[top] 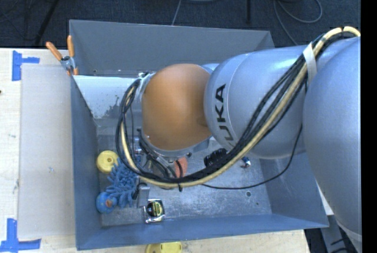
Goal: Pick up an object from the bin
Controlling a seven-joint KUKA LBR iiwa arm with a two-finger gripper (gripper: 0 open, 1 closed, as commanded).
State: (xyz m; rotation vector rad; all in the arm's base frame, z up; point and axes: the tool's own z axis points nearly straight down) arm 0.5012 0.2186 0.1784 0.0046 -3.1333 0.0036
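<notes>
Blue frilly toy [122, 186] and yellow round piece [107, 161] lie beside the wrist [174, 106]; fingers' state cannot be told.

The arm [259, 105] and its orange cover [174, 106] block the middle of the bin [85, 146]. Near the left corner a yellow disc [107, 161], a blue knobbly toy [122, 184] and a small tape measure [154, 209] crowd the floor, seemingly close together. The floor's right part lies open.
</notes>
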